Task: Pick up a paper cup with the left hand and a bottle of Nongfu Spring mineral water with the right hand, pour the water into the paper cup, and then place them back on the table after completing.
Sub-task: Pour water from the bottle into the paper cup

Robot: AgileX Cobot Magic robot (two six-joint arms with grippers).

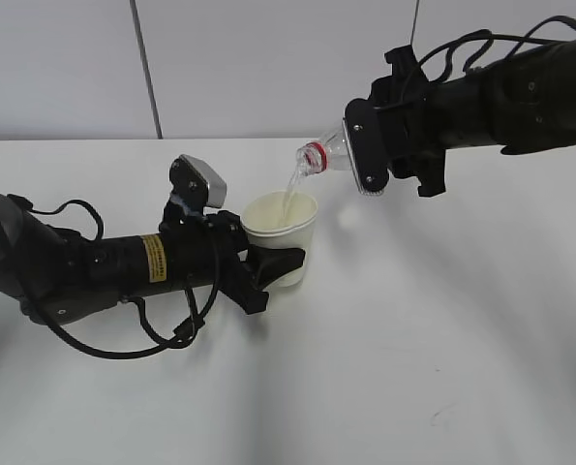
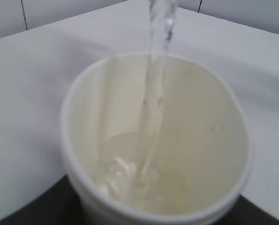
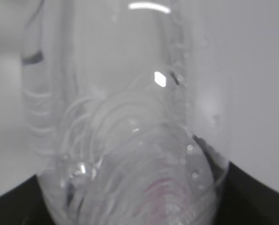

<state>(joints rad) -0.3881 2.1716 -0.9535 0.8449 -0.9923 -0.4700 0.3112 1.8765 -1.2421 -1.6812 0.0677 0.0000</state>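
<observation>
Clamped around the paper cup (image 1: 284,235), upright just above the white counter (image 1: 442,368), with the left hand (image 1: 268,262) fingers closed on its side. Tilted neck-down above and right of the cup, the bottle (image 1: 328,152) gripped tight in the right hand (image 1: 370,155) fingers. Pouring from the red-ringed mouth into the cup, a thin stream of water (image 2: 153,93), pooling at the bottom.

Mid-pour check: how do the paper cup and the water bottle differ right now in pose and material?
The cream-white paper cup stands upright with its mouth up; the clear plastic bottle with the red neck ring is tipped, mouth down-left above the cup. The cup is opaque; the bottle is see-through. The cup takes in water; the bottle gives it out. Each is gripped by a black gripper.
</observation>
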